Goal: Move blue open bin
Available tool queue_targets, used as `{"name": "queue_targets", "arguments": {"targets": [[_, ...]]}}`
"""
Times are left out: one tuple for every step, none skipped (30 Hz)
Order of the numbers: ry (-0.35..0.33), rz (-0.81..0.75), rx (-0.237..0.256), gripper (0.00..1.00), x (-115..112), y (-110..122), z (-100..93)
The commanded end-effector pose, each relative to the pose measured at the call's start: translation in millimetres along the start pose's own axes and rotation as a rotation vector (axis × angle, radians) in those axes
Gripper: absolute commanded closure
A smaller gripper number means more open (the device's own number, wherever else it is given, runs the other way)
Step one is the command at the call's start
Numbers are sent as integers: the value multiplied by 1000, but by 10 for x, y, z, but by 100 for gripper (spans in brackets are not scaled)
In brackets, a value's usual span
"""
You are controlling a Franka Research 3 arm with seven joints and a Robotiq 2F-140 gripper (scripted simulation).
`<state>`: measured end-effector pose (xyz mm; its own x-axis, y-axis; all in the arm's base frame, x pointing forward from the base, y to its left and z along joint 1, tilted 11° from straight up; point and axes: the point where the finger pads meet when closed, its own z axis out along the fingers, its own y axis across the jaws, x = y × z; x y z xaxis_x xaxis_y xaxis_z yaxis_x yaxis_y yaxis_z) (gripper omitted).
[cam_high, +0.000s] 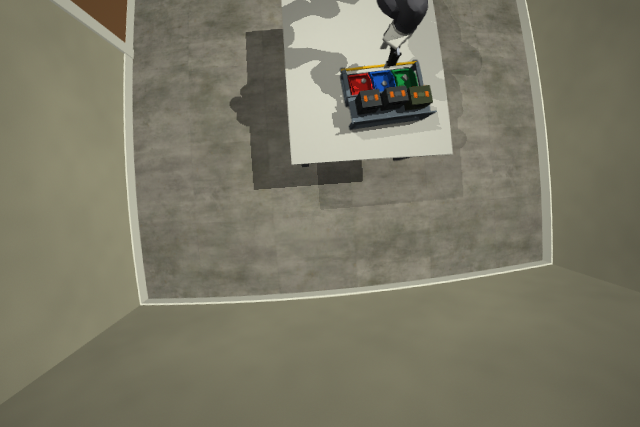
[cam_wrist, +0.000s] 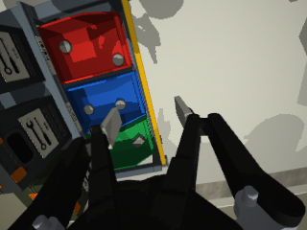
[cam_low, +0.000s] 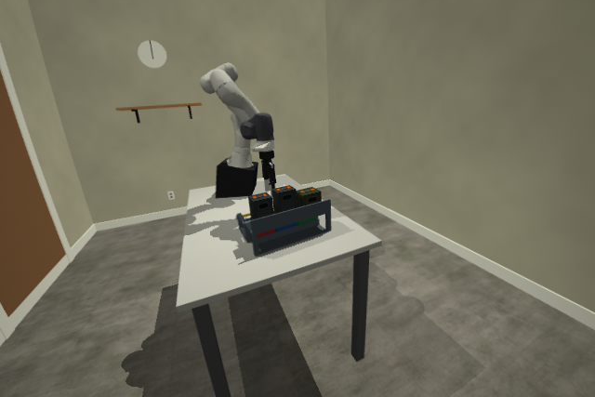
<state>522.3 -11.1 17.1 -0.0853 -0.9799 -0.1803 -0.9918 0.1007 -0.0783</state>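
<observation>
Blue plastic-looking walls mark the open-fronted parts bin (cam_high: 383,82) (cam_wrist: 107,98), which is seated in the middle of the lower row of the grey 2-tier shelf rack (cam_high: 392,117) (cam_low: 291,222) (cam_wrist: 45,62). In it, 2 small grey parts can be seen in the wrist view. It is flanked by the red open bin (cam_high: 359,83) (cam_wrist: 86,48), where 2 round grey parts are held, and by the green open bin (cam_high: 405,82) (cam_wrist: 127,152), where 1 grey part is visible. A yellow bar (cam_high: 379,66) (cam_wrist: 145,91) is run along the front edge of the rack, before the 3 bins.

On the upper tier, 3 dark cases with orange marks are carried: 1 by the red side (cam_high: 370,100) (cam_low: 260,205), 1 in the middle (cam_high: 397,95) (cam_low: 284,198) and 1 olive-toned case (cam_high: 420,95) (cam_low: 309,195) by the green side. The rack is stood on the white tabletop (cam_high: 330,145) (cam_low: 216,268) (cam_wrist: 230,72).

The end effector (cam_high: 392,57) (cam_low: 271,185) (cam_wrist: 147,110) is held partly open, with nothing gripped. In the wrist view, 1 fingertip is seen over the boundary of the blue and green bins, and the other is seen beyond the yellow bar, over the tabletop. Whether any bin is touched cannot be told.
</observation>
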Motion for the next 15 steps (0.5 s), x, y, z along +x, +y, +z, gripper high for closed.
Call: {"name": "queue_targets", "arguments": {"targets": [[2,-34,-2,43,8,-1,-4],[2,-34,-2,43,8,-1,-4],[1,-11,-1,43,3,0,-1],[1,-17,-1,43,4,-1,-2],[2,-23,-2,43,5,-3,-4],[2,-28,-2,43,7,-4,-5],[3,-34,-2,43,8,-5,-6],[3,-34,-2,43,8,-5,-6],[3,-34,-2,43,8,-5,-6],[3,-34,-2,43,8,-5,-6],[3,-34,-2,43,8,-5,-6],[3,-34,-2,43,8,-5,-6],[3,-34,-2,43,8,-5,-6],[3,-34,-2,43,8,-5,-6],[3,-34,-2,43,8,-5,-6]]}}
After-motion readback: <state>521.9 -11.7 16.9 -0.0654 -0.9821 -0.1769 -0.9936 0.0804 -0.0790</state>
